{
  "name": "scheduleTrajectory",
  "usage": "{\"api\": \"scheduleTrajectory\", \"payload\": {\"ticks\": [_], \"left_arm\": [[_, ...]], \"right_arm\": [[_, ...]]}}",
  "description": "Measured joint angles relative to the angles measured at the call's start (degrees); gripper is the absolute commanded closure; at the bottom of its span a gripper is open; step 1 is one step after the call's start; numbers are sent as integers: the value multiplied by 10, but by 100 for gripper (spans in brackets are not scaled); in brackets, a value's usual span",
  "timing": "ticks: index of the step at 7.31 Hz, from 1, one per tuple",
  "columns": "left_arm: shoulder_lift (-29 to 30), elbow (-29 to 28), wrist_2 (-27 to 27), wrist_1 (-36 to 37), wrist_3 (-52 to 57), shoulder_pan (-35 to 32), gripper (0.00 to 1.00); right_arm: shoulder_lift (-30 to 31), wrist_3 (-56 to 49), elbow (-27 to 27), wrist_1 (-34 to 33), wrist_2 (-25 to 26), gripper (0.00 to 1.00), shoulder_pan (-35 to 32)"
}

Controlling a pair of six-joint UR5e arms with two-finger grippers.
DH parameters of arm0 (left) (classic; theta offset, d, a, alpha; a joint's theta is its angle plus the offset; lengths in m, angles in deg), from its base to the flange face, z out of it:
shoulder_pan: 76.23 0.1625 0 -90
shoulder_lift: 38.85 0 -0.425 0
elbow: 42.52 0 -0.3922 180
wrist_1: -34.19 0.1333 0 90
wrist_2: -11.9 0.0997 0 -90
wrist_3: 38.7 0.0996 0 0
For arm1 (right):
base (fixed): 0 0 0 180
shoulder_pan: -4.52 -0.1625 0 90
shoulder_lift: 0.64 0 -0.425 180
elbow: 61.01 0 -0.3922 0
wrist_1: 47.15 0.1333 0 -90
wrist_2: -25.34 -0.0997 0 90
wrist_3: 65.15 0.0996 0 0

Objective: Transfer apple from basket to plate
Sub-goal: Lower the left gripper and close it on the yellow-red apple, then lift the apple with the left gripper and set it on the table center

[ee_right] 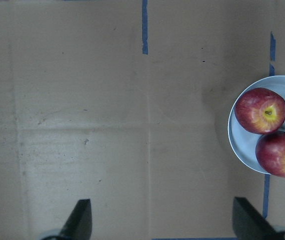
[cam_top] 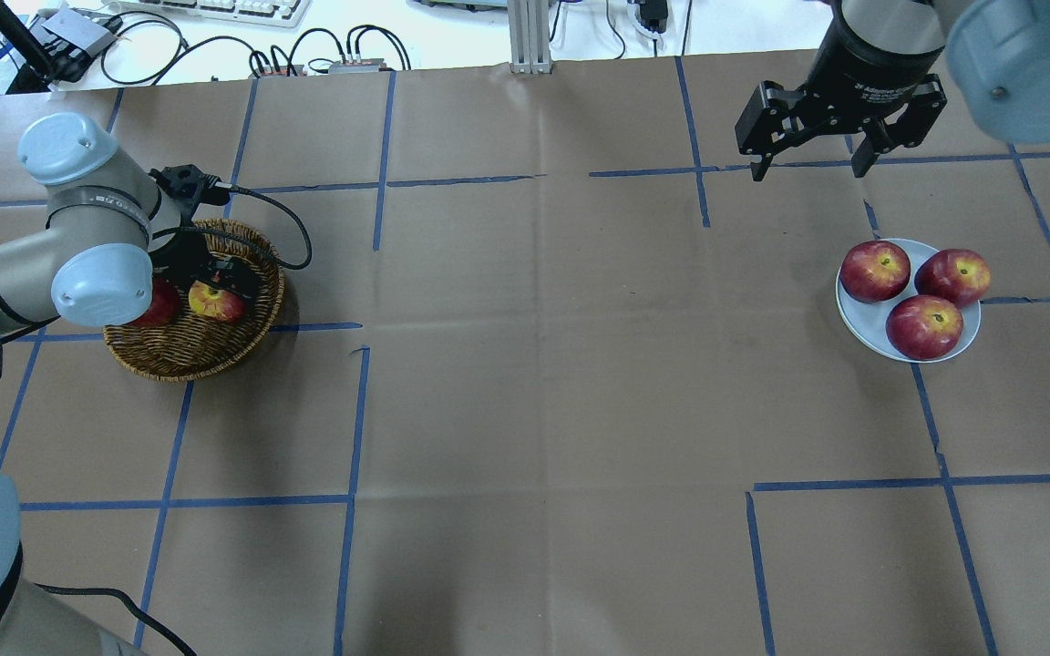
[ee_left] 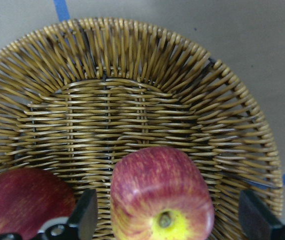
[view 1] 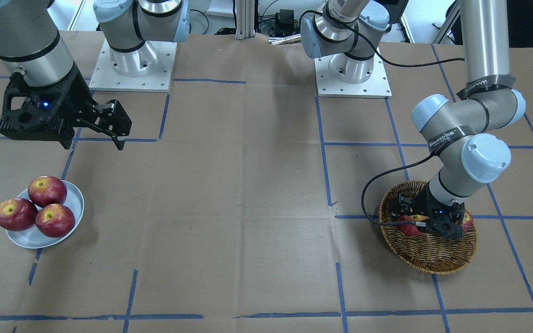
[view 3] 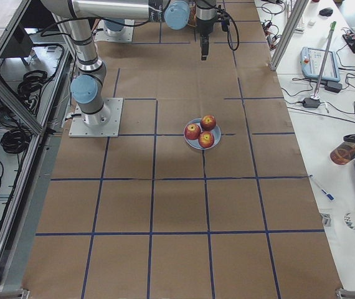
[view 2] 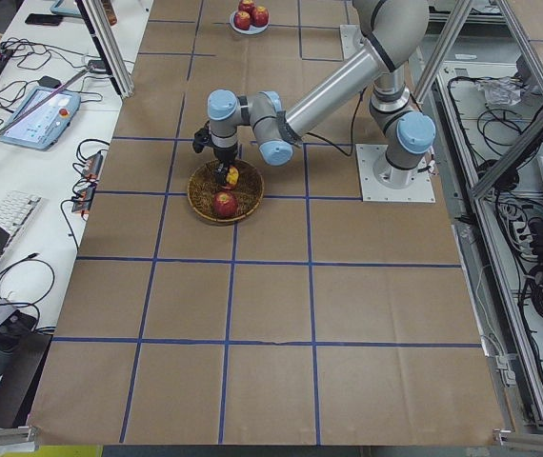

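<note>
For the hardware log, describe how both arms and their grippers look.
Both arms are silver-grey tubes with pale blue joint caps. The left arm wears black bands with white lettering, and a black cable loops off its wrist. The left gripper and right gripper are black with two fingers; the right arm shows a black ring and a small blue light.

Three apples (ee_right: pixel 260 110) on plate (ee_right: pixel 242 145)
</note>
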Motion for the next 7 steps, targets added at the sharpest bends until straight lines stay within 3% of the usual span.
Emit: {"api": "scheduleTrajectory", "payload": {"ticks": [2,5,7], "left_arm": [[5,2,0,-1,-2,0,37],[-21,-8,1,-20,-51,-6,38],[-60,-43,-1,-96,-166,-60,39]], "right_arm": [[4,1,2,11,0,0,0],[6,2,1,33,-1,0,0],[7,3,2,35,-1,0,0]]}}
